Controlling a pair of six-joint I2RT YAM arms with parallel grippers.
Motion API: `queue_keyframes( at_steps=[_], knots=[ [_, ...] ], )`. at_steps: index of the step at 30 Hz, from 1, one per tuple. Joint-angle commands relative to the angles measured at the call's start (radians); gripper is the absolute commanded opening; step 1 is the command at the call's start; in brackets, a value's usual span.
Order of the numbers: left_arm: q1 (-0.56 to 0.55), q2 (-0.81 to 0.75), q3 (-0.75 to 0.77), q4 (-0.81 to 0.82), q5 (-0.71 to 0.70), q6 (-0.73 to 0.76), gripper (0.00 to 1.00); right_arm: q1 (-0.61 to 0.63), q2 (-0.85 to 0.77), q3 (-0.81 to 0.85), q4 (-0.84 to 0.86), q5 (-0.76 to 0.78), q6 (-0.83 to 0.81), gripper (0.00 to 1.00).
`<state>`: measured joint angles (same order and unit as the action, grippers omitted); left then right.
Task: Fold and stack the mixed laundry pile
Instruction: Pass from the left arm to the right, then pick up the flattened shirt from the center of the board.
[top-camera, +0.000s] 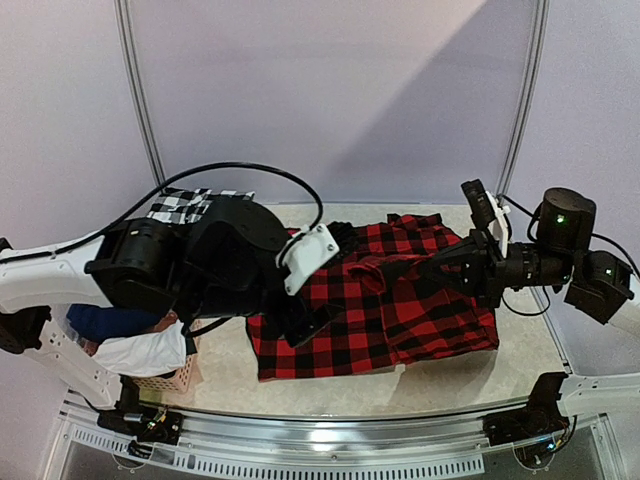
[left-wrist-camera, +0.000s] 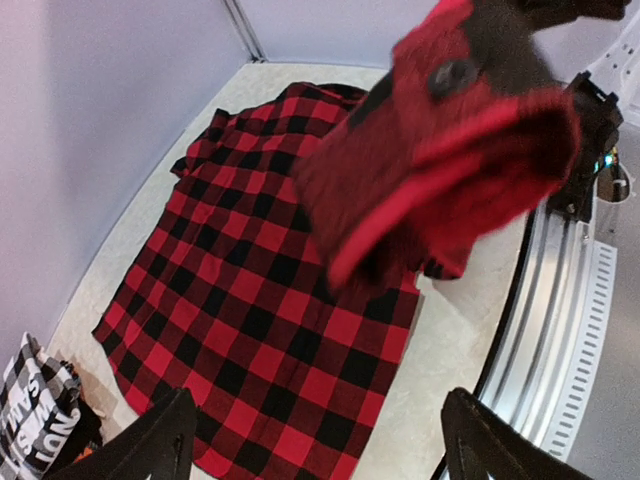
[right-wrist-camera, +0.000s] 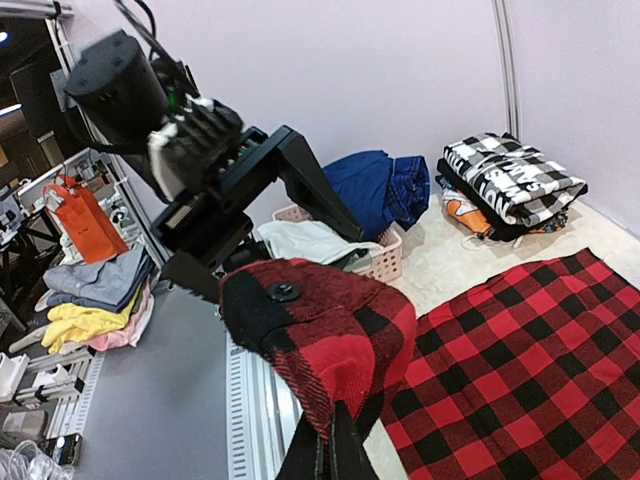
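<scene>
Shirt (top-camera: 420, 310) lies spread on the desk (top-camera: 230, 375), soft and limp; your right end effector (right-wrist-camera: 330, 440) pinches its raised cuff (right-wrist-camera: 320, 330), left end effector (left-wrist-camera: 318, 400) hangs released. Grip corners; it'll sag.

Print on one garment only, and I can barely read it.
White block capitals run along a black band on the folded black-and-white checked cloth garment (right-wrist-camera: 512, 178). From my wrists they look like "SAIN", but I can't read the remaining letters.

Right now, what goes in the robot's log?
shirt: mostly flat | right gripper: shut on shirt, cuff lifted | left gripper: open, empty
</scene>
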<state>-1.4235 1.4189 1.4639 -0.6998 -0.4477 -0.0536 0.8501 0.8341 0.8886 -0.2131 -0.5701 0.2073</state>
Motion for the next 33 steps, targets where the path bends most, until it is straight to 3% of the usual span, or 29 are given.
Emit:
queue_keyframes(
  at_steps=[1, 12, 22, 33],
  knots=[
    [0.016, -0.107, -0.123, -0.001, -0.116, -0.13, 0.89, 0.003, -0.047, 0.06, -0.114, 0.04, 0.037, 0.0],
    [0.027, -0.21, -0.423, -0.093, -0.217, -0.437, 0.86, 0.003, -0.136, 0.12, -0.163, 0.014, 0.073, 0.0],
    [0.141, -0.179, -0.673, 0.054, -0.034, -0.578, 0.74, 0.003, -0.163, 0.174, -0.266, 0.06, 0.1, 0.0],
    [0.189, -0.051, -0.766, 0.2, 0.128, -0.593, 0.7, 0.004, -0.23, 0.142, -0.309, 0.165, 0.121, 0.0]
  ],
)
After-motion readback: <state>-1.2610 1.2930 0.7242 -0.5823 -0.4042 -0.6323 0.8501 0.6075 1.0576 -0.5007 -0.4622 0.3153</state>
